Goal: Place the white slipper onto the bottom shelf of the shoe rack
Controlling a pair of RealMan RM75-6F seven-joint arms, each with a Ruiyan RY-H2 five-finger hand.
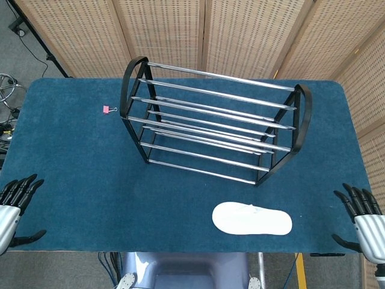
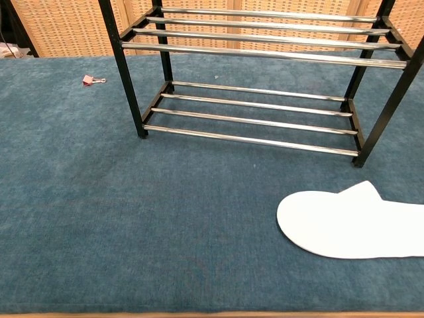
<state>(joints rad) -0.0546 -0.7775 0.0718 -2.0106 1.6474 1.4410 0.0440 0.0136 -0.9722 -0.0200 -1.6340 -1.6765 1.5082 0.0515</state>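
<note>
A white slipper (image 1: 252, 219) lies flat on the blue table near its front edge, in front of the shoe rack; the chest view shows the slipper (image 2: 351, 222) at the lower right. The black-framed shoe rack (image 1: 213, 122) with chrome rails stands in the middle of the table, its bottom shelf (image 2: 255, 114) bare. My right hand (image 1: 362, 218) hovers at the table's front right corner, fingers spread, holding nothing, well right of the slipper. My left hand (image 1: 13, 203) is at the front left corner, fingers spread and empty. Neither hand shows in the chest view.
A small pink binder clip (image 1: 107, 109) lies on the blue table cover (image 1: 72, 156) left of the rack, also the clip (image 2: 89, 80) in the chest view. Woven folding screens (image 1: 204, 30) stand behind the table.
</note>
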